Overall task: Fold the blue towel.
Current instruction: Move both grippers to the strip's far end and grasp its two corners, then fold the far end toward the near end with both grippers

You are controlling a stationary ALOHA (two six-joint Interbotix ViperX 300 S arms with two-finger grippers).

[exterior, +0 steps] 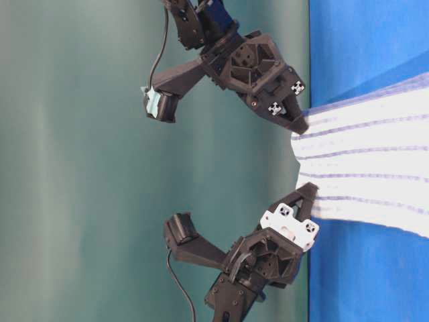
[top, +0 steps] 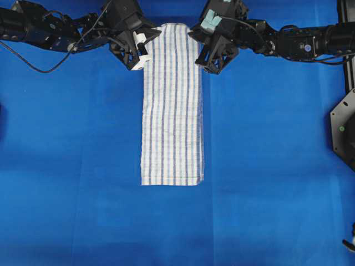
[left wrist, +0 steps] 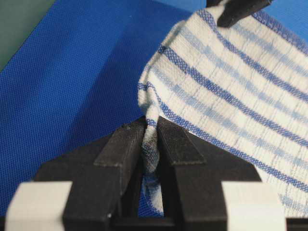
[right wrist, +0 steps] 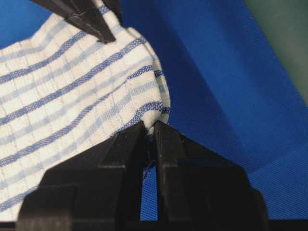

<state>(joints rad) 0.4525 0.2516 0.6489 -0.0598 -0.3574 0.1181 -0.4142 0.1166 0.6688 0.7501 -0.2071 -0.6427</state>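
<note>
Blue towel (top: 172, 105), a white woven cloth with thin blue stripes, lies as a long narrow strip down the middle of the solid-blue table covering (top: 66, 166), apparently already folded lengthwise. Its far end is lifted: the left gripper (left wrist: 151, 137) pinches one far corner between nearly closed jaws, and the right gripper (right wrist: 150, 129) pinches the other. Judging from this, the end-to-end fold remains. Nothing lies in the towel's path; only black arm hardware (top: 344, 127) sits at the right edge.
</note>
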